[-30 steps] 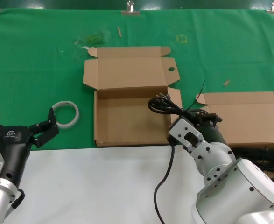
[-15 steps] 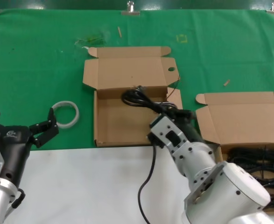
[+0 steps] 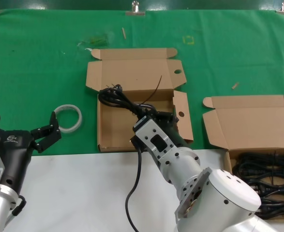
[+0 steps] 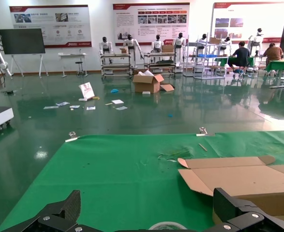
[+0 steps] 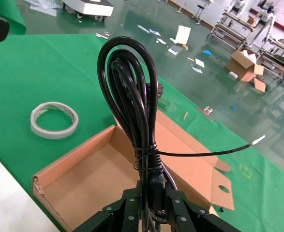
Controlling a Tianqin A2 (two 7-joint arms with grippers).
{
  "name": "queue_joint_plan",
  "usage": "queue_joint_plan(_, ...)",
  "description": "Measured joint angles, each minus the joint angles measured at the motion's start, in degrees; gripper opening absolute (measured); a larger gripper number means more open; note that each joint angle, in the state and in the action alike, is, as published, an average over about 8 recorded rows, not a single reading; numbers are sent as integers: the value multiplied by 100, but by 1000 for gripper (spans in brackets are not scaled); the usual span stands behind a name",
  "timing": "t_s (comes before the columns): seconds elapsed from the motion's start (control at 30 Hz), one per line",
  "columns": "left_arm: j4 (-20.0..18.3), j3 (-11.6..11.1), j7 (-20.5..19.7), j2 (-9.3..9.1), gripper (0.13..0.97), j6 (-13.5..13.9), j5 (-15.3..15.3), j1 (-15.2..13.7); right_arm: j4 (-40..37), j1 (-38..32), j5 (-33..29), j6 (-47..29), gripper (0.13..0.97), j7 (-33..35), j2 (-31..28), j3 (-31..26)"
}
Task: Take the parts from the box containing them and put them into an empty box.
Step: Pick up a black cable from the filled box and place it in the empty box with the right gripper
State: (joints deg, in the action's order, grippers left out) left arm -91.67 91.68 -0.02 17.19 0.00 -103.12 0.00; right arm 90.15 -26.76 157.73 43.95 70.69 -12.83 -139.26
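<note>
Since the earlier frames the right arm has swung toward the robot's left, carrying the cable bundle (image 3: 124, 101) from the gap between the two boxes to a position over the empty box (image 3: 113, 130). The right gripper (image 3: 157, 121) is pinched on the plug end of the bundle; in the right wrist view the fingers (image 5: 132, 211) press against the cable from both sides. The bundle's long axis runs away from the gripper, toward the box's rear left corner, with the looped end (image 5: 125, 53) leading. A thin tie tail (image 5: 214, 151) sticks out sideways from the bundle's waist. The remaining cables (image 3: 265, 176) lie in the box containing them (image 3: 250, 121), on the robot's right. The left gripper (image 3: 23, 133) is parked low at the left with its fingers spread, close to the tape ring (image 3: 68, 118) on the green mat (image 3: 35, 58).
</note>
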Motion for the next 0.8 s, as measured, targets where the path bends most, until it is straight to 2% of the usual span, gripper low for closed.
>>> queue_joint_plan(0.8,0,0,0,0,965,0,0,0,-230,-21,0,-65,210,-172,0,-28)
